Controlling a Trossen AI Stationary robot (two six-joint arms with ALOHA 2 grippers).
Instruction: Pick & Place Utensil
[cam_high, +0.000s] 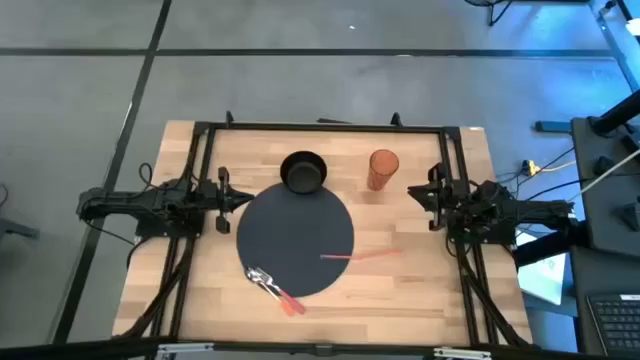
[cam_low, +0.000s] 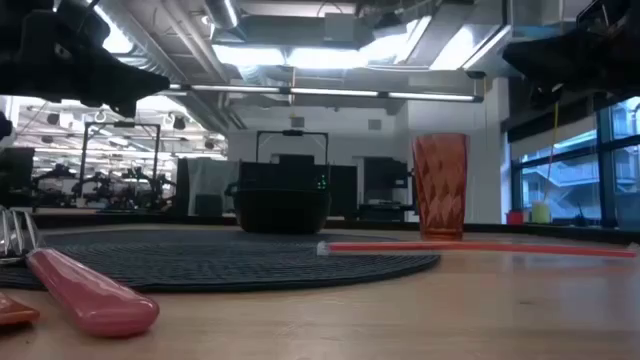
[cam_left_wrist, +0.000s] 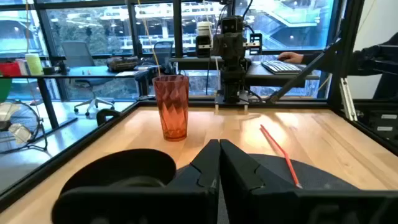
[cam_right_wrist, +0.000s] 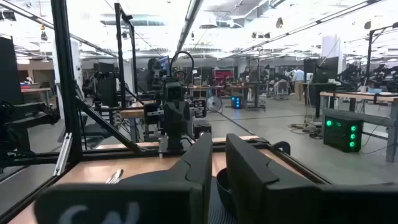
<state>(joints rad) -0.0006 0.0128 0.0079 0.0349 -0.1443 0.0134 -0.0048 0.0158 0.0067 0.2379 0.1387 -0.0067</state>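
Right, both arms parked at table edges: left gripper (cam_high: 226, 196) fingers pinched together, right gripper (cam_high: 428, 196) slightly apart. Pink-handled fork (cam_high: 272, 288) on mat (cam_high: 300, 225) edge.

Pink-handled fork (cam_high: 272, 288), flat, mat's (cam_high: 300, 215) front edge

Grey floor (cam_high: 80, 90); large windows (cam_left_wrist: 124, 18); ceiling lights (cam_low: 330, 50); possibly desks.

My left arm lies low along the bench's left edge, its left gripper (cam_high: 222, 196) with fingers pressed together. My right arm mirrors it at the right edge, the right gripper (cam_high: 432, 197) slightly parted, holding nothing.
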